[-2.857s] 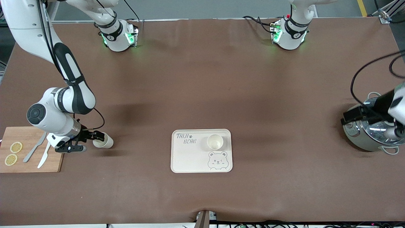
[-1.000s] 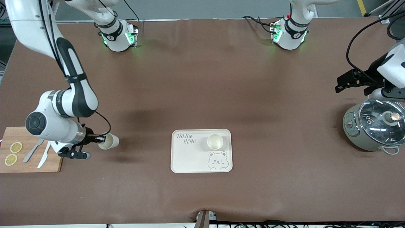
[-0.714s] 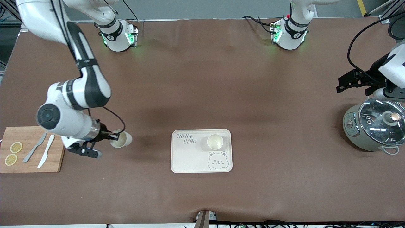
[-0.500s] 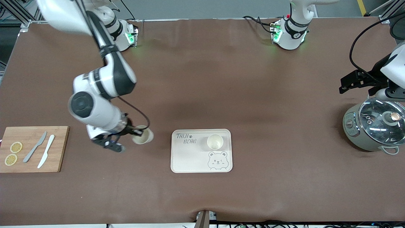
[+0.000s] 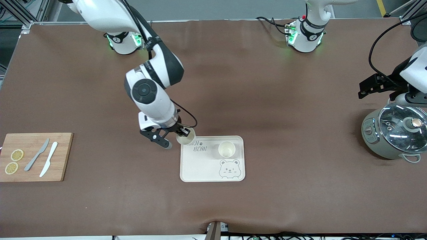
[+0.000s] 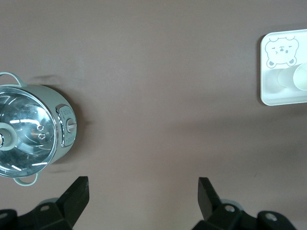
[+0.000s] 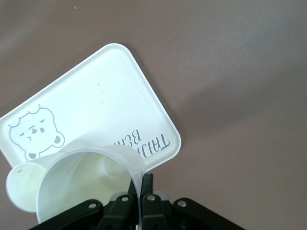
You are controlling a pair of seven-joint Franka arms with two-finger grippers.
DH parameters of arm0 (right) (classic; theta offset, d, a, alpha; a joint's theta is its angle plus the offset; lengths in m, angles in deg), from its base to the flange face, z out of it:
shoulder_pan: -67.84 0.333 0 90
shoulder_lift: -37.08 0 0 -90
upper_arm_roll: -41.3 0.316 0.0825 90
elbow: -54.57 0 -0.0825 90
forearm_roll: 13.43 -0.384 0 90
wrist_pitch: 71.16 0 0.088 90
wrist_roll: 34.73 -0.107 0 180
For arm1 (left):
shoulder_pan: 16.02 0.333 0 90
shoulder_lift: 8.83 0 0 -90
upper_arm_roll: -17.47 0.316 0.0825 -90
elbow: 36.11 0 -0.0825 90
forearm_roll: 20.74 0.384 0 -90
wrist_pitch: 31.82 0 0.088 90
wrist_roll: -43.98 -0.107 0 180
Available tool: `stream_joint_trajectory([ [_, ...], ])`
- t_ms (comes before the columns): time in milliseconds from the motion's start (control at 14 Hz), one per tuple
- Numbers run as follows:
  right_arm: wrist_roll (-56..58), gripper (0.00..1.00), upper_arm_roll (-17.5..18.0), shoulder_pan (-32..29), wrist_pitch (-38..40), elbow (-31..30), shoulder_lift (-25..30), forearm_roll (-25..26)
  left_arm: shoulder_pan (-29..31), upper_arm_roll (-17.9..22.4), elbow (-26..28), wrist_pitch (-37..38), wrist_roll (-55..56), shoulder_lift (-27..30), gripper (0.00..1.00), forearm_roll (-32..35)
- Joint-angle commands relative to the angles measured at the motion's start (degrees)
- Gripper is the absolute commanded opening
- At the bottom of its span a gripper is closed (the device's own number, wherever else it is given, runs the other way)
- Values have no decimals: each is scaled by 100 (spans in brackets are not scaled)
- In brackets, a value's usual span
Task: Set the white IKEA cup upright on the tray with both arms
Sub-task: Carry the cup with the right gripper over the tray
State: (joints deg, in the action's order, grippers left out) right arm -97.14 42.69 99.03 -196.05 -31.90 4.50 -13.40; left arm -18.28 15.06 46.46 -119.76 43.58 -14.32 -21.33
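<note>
right gripper (image 5: 180,133) clenched on rim of white cup (image 5: 185,136), carried in from the cutting board (image 5: 33,156) end, now over tray (image 5: 200,166) corner nearest right arm's base | second cup (image 5: 227,149) already upright on tray | left gripper (image 5: 373,87) released, waiting above pot (image 5: 395,133) | next: set down upright

Held cup (image 5: 185,137) over tray (image 5: 200,166) corner, second cup (image 5: 227,149) on tray.

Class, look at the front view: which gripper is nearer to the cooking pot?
Left. The left gripper hangs beside the pot; the right gripper, holding a cup, is over the tray's corner.
</note>
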Motion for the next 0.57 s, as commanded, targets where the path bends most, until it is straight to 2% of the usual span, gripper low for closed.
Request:
stream_joint_trajectory([
  [0,-805,0,-78,247,-158,393,-529,777,-55,-14,-48,-13,-30,5,100,147],
  [214,-922,0,-78,388,-185,674,-872,946,-55,-22,-48,-13,14,-74,100,147],
  [500,-922,0,-96,388,-623,675,-1136,1017,-55,-22,-48,-13,14,-83,100,156],
])
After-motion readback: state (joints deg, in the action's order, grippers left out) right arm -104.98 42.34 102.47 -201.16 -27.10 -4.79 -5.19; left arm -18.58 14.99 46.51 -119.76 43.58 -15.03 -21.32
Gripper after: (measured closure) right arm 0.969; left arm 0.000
